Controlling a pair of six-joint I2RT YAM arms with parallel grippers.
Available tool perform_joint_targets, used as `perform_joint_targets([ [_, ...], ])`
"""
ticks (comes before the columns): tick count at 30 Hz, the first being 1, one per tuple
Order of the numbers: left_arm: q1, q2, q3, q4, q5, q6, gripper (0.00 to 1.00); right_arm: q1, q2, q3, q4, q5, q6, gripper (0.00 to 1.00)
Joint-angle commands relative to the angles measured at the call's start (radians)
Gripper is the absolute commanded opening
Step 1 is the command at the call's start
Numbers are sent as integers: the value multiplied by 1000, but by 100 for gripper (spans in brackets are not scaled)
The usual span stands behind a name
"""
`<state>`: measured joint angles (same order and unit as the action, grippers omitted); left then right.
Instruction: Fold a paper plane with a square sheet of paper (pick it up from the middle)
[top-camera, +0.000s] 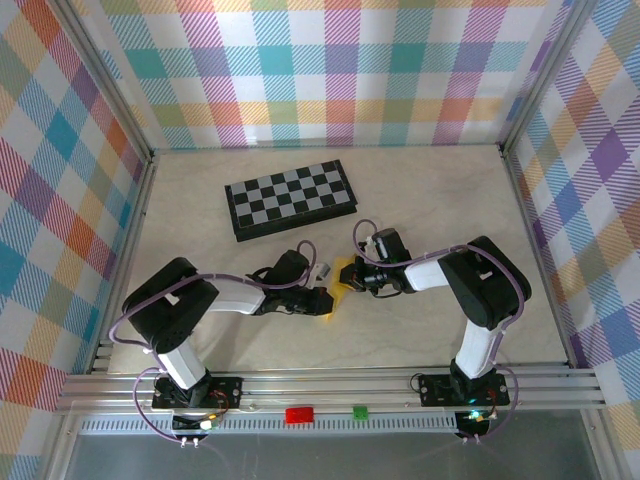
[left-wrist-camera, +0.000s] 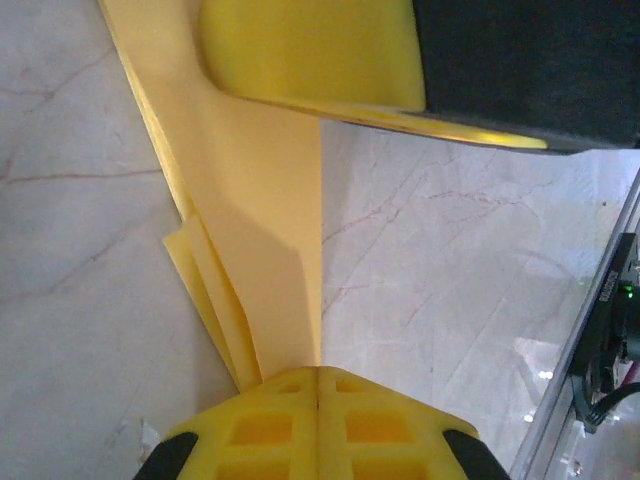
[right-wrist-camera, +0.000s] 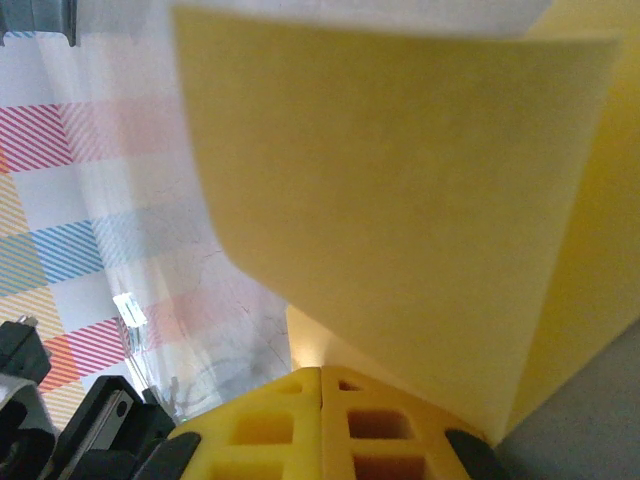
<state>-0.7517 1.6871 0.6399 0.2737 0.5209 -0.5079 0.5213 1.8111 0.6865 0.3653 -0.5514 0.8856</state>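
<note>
I note the left gripper (left-wrist-camera: 318, 380) and right gripper (right-wrist-camera: 320, 380) both clamped on the paper (left-wrist-camera: 270, 200) just near-side of the chessboard (top-camera: 290, 198); it is layered and creased, but the dart looks unfinished.

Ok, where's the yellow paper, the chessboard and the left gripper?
yellow paper (left-wrist-camera: 265, 220), left wrist view, on the flat middle of the folded strip.
chessboard (top-camera: 292, 198), top external view, on its checkered middle.
left gripper (left-wrist-camera: 318, 378), left wrist view, where its shut fingertips meet on the paper.
</note>
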Motion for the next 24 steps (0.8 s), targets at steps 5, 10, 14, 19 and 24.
perform_joint_targets([
  [5, -25, -81, 50, -106, 9, 4, 1, -7, 25, -27, -128, 113, -2, 4],
  [10, -43, -40, 117, -144, 39, 40, 1, -6, 28, -30, -128, 115, 1, 4],
  [14, -51, 6, 128, -166, 27, 56, 1, -6, 27, -28, -129, 116, 1, 4],
  [19, -50, 36, 84, -163, -16, 49, 1, -6, 25, -27, -137, 117, -3, 4],
  [24, -50, 11, 9, -118, -12, 8, 1, -6, 26, -25, -138, 116, -5, 4],
])
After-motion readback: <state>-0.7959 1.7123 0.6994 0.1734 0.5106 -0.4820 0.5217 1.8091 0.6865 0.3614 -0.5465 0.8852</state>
